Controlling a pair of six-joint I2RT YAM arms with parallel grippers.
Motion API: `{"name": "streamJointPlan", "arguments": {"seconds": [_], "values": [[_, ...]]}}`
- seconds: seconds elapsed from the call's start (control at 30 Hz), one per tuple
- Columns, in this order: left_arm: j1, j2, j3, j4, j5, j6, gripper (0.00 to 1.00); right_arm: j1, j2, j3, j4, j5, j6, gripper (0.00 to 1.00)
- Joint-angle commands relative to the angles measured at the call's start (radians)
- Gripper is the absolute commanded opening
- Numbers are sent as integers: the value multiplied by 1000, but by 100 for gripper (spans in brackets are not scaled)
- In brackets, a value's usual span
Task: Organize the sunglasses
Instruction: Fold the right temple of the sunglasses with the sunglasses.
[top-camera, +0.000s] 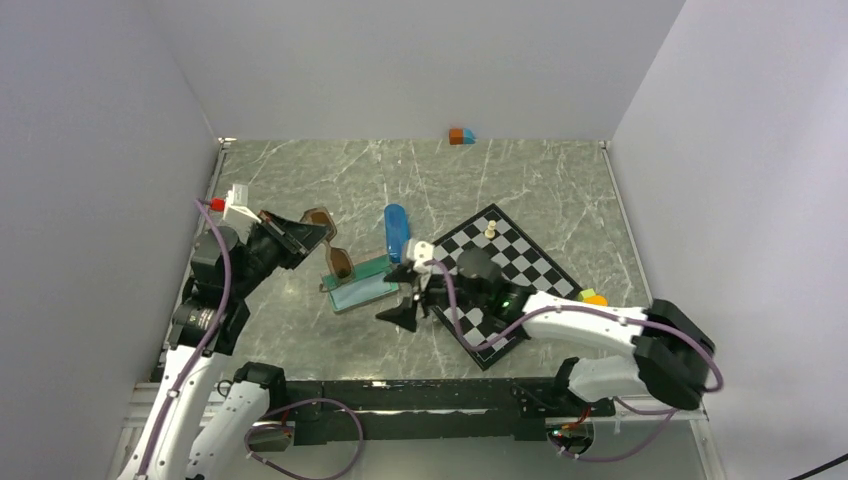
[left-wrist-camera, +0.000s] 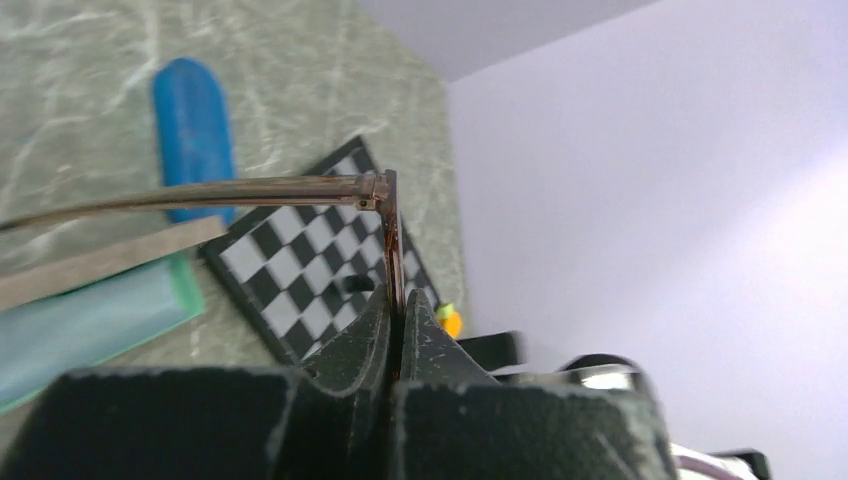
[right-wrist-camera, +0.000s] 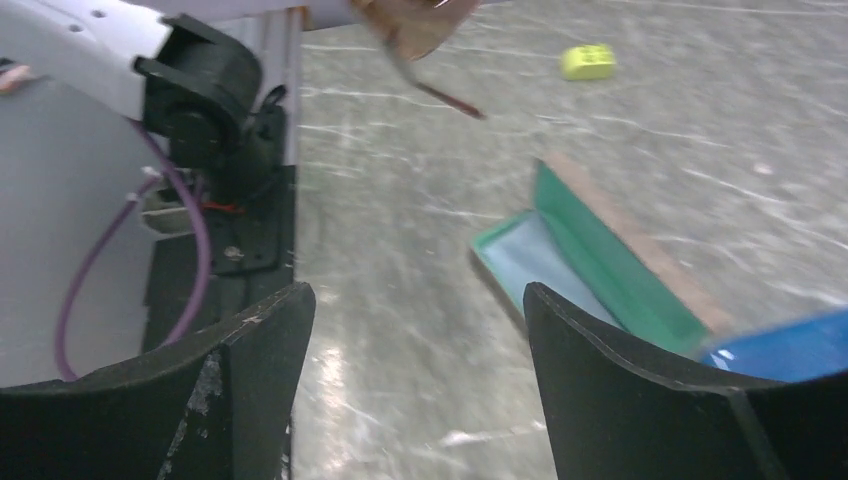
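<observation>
grey marbled worktop (top-camera: 560, 180) | blue capsule-shaped case (top-camera: 396, 231) centre | open green rectangular case (top-camera: 362, 285) below it | black-white chessboard (top-camera: 520, 255) right of centre, pale pawn (top-camera: 490, 230) on it | orange-and-blue blocks (top-camera: 461, 136) top centre

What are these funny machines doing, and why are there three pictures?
They are two robot arms bolted to a table. One picture comes from a camera up above; the other two come from small cameras on each arm's wrist, so you see that arm's own black fingers.

On the grey table lie an open green case, a blue capsule-shaped case, a checkerboard with a small chess piece, and little coloured blocks at the far edge.

The left tool is pinched shut on the brown sunglasses, holding them up over the green case. The right tool is open and holds nothing; it hovers beside the green case.
</observation>
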Motion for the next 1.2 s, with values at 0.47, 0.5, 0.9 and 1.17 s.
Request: {"name": "streamJointPlan", "arguments": {"seconds": [0.47,0.5,0.9,1.17], "values": [[-142,21,41,368,236,-155,0,139,313,45,809,212,315,46],[-149,20,24,372,245,-169,0,132,321,54,830,223,326,43],[-184,-2,-141,404,309,-182,0,74,247,140,755,235,282,38],[-186,10,-131,429,354,-113,0,63,197,97,634,224,252,46]]}}
